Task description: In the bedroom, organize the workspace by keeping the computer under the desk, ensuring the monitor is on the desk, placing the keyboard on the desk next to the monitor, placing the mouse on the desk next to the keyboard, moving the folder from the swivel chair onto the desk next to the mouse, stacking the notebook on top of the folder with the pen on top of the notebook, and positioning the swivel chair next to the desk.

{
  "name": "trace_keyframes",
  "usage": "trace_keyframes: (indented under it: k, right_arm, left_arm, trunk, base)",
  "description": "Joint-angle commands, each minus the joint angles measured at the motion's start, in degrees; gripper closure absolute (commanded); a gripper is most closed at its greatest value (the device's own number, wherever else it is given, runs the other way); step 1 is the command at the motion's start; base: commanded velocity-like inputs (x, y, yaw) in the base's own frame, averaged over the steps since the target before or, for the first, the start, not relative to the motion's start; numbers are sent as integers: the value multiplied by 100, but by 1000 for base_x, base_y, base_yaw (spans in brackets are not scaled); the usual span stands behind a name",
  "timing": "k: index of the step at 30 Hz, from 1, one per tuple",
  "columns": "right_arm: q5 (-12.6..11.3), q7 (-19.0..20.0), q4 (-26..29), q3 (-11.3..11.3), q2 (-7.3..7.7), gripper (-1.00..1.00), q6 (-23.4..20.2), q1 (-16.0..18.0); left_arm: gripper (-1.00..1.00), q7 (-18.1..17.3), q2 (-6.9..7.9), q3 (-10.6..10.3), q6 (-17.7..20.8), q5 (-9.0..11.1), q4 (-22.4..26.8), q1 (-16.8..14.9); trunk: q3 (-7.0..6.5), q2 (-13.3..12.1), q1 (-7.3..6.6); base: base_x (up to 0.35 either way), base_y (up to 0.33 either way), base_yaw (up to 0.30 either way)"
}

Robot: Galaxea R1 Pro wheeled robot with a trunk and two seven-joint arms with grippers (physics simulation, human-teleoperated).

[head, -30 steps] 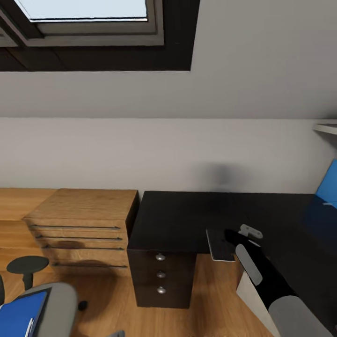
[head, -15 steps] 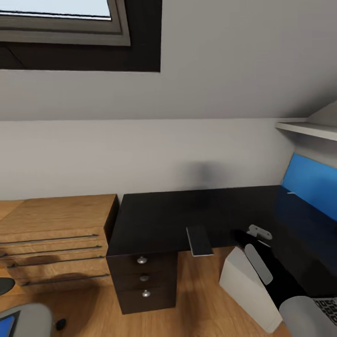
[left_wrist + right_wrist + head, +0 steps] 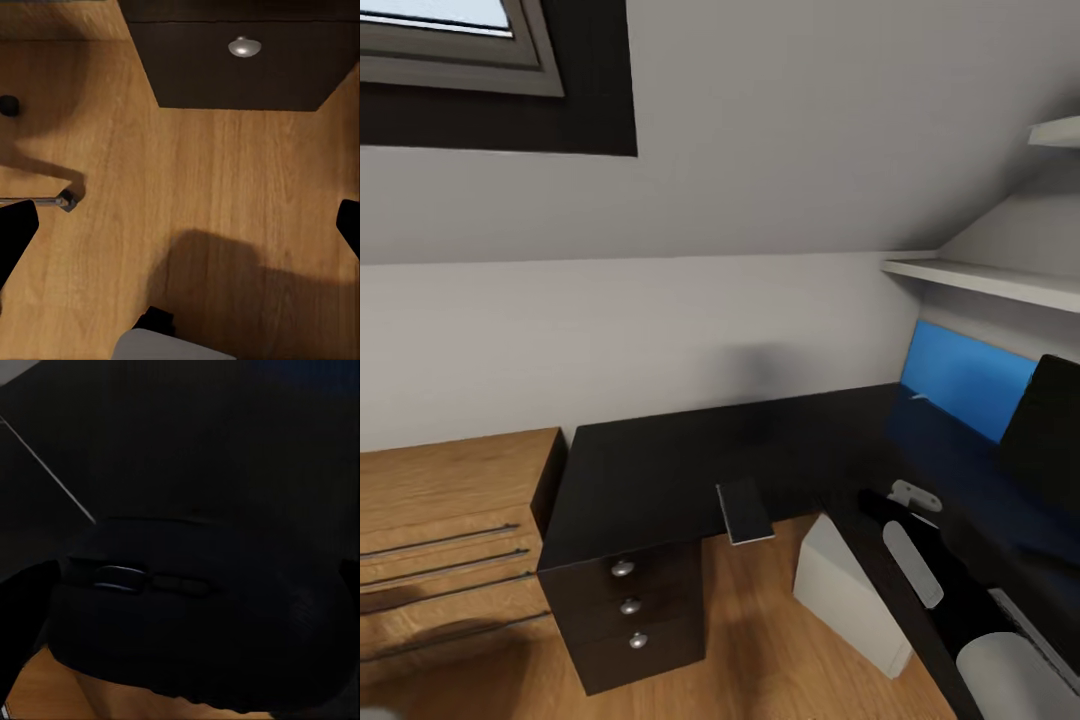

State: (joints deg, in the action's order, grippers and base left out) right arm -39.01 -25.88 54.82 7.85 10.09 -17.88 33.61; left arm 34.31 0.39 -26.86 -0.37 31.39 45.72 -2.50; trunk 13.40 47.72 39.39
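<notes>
While the right fingers [image 3: 184,607] pinch 1 mouse [image 3: 195,607] between them, the left fingers [image 3: 180,225] sit spread above the floor [image 3: 225,195], 1 drawer unit [image 3: 660,470] ahead.

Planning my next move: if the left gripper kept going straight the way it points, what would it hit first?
The left gripper, fingers spread wide, points down at bare wood floor, so it would likely meet that first. The drawer unit sits off to the side of that line.
</notes>
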Motion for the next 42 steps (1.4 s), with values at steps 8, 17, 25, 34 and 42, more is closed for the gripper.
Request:
trace_keyframes:
  k: [8, 17, 25, 34, 42]
  right_arm:
    - [-26, -43, -5, 30, 0, 100, -9, 6]
    - [13, -44, -84, 95, -29, 100, -8, 6]
    - [396, 17, -93, 1154, 0, 100, -15, 6]
    - [1237, 792, -94, 1875, 157, 100, -28, 6]
    - [1247, 2077, -94, 1766, 709, 100, -194, 6]
  left_arm:
    - [-100, 41, 5, -115, -228, 34, 8, -5]
    - [-100, 41, 4, -118, -253, 34, 8, -5]
    - [-100, 41, 4, -132, -253, 34, 8, -5]
    - [-100, 41, 4, -136, -253, 34, 8, -5]
    - [-100, 41, 10, -136, -252, 34, 8, -5]
  trunk:
    - [-10, 7, 1]
    - [-30, 7, 1]
    - [-34, 7, 1]
    - [-34, 7, 1]
    - [-34, 7, 1]
  base:
    - [0, 0, -300]
    - [0, 0, -294]
    - [0, 0, -89]
    - [0, 0, -3]
    - [0, 0, 0]
